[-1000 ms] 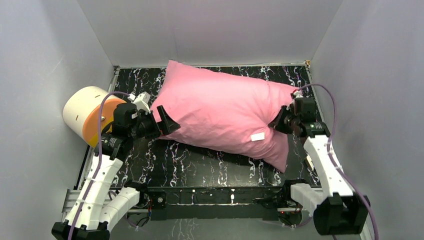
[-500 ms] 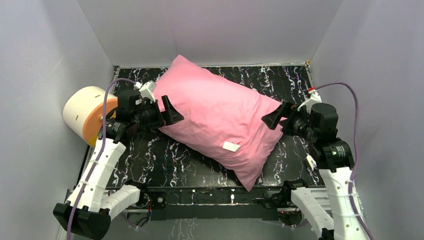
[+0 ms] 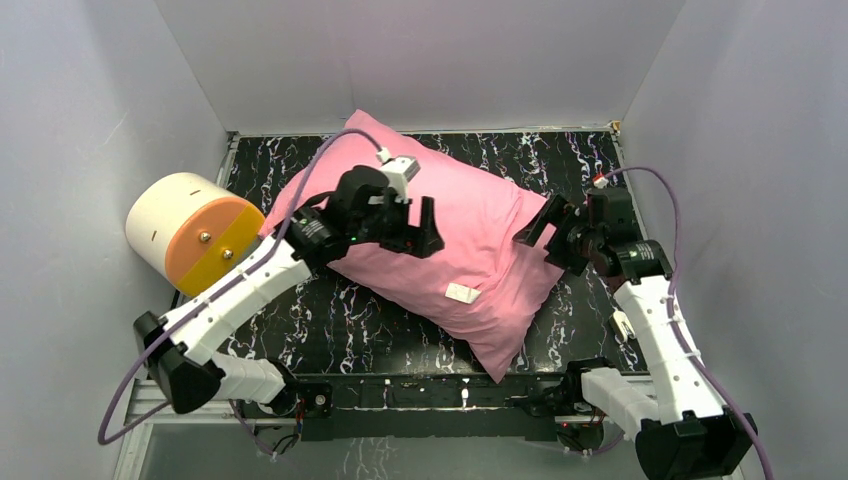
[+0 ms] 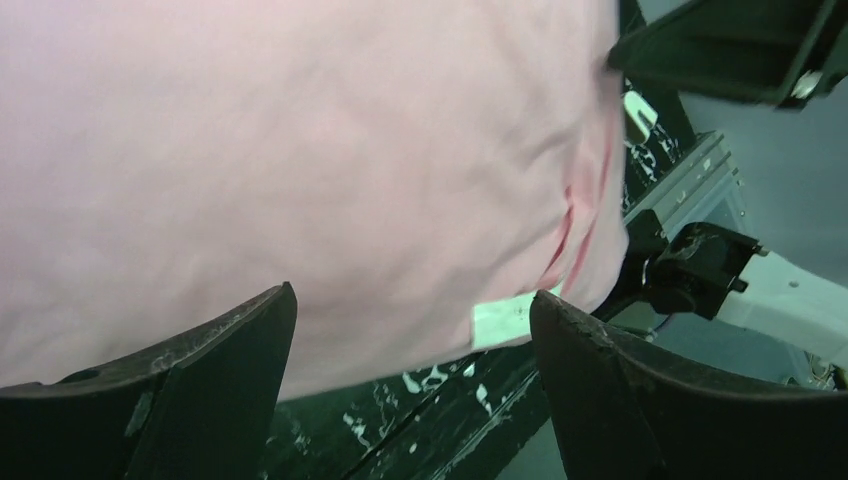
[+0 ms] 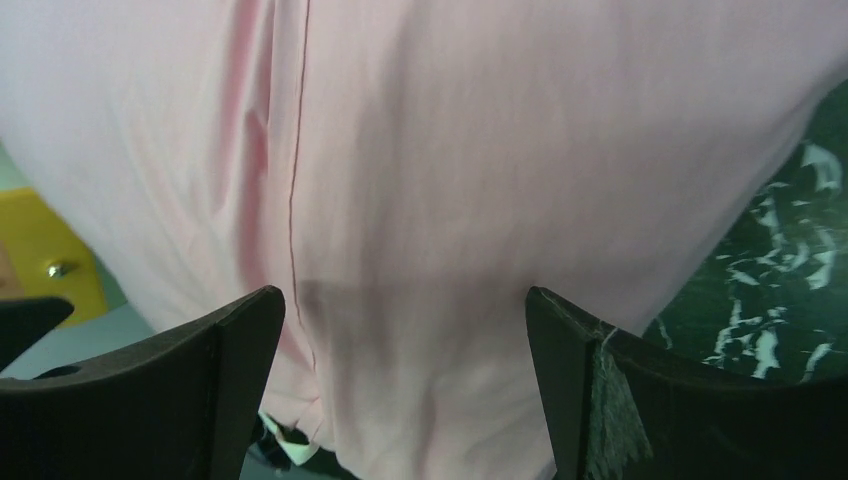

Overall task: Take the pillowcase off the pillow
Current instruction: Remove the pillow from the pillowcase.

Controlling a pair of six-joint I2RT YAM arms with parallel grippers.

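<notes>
Left tool [image 3: 412,235]: spread, pinching nothing, hanging over the middle of the pillowcase [image 3: 480,215]. Has quit its place of a second ago, off the cover's left end, and swung inward above the pink top. Right tool [image 3: 545,240]: spread just as wide and empty, aimed at the cover's right end near the right edge of the surface [image 3: 380,325]. Was clamped on that end a second ago; has since let go, drawn back, and come close again.

As for the pillowcase: lies slantwise now, from near the far-left corner of the surface down toward the near edge right of centre, where a second ago it lay closer to level. Hides the pillow completely, with no white stuffing showing anywhere, so probably nothing peeled off yet. Means no hold on the fabric at either end just now; looks like a fresh grasp being set up.

Around it: small white label [image 3: 461,293] on the cover toward its near-right corner; cream-and-orange cylinder [image 3: 190,238] at the left edge, just beside the cover's left end, not touching. Grey walls [image 3: 90,130] close on three sides, leaving little room to pull sideways. Cannot tell which end of the cover opens.
</notes>
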